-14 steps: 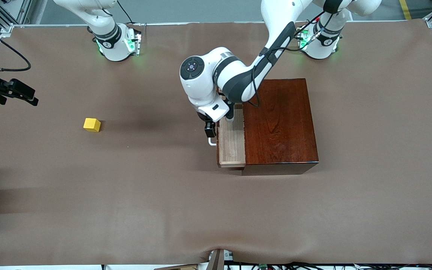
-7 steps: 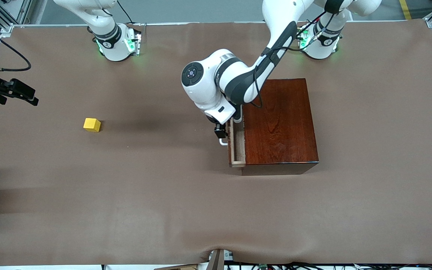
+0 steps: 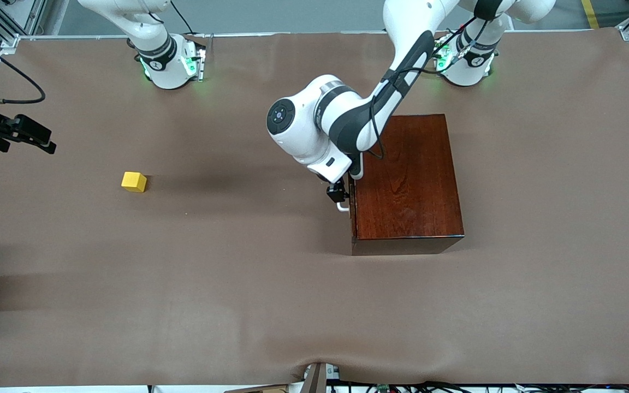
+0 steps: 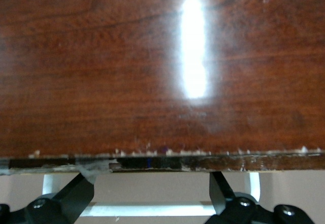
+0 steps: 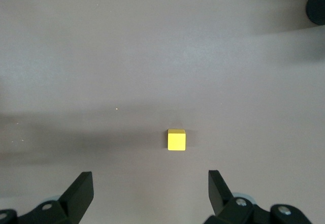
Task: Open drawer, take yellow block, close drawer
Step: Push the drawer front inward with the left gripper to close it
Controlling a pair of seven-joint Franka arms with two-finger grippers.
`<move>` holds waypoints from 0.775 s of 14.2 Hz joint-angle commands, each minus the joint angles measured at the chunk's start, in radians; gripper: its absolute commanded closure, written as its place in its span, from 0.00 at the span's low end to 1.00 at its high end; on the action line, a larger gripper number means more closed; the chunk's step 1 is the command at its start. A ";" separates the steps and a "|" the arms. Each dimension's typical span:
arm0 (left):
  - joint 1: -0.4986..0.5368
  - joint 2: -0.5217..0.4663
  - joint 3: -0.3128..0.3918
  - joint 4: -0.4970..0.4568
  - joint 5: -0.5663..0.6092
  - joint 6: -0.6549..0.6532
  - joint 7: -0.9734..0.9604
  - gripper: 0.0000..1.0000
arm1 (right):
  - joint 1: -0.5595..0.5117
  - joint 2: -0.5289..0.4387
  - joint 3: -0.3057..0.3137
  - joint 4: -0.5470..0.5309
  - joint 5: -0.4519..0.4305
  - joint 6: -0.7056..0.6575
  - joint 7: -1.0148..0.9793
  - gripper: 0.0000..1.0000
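The left gripper (image 3: 340, 200), mid-frame, has its fingers spread either side of the white handle (image 3: 342, 207) of the drawer (image 3: 351, 196), which sits flush in the stiff, glossy wooden box (image 3: 407, 180). The right gripper (image 5: 147, 196) waits released at the frame's left edge, above the yellow block (image 3: 134, 182) on the table (image 3: 238, 284); the block looks light and rigid, best pinched across two flat sides

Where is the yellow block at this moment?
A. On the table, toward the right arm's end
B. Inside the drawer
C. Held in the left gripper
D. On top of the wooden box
A: the yellow block lies on the bare table, apart from the wooden box, with no gripper touching it.
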 commanded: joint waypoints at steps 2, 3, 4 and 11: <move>-0.001 -0.003 0.006 -0.015 0.039 -0.045 0.008 0.00 | 0.004 0.007 0.001 0.021 -0.017 -0.017 0.006 0.00; -0.006 -0.003 0.006 -0.014 0.039 -0.045 0.008 0.00 | 0.004 0.007 0.001 0.022 -0.017 -0.015 0.006 0.00; -0.012 -0.004 0.004 -0.012 0.036 -0.045 0.006 0.00 | 0.004 0.007 0.001 0.022 -0.017 -0.015 0.006 0.00; -0.012 -0.078 -0.006 0.045 0.025 -0.037 0.011 0.00 | 0.004 0.007 0.001 0.022 -0.017 -0.015 0.006 0.00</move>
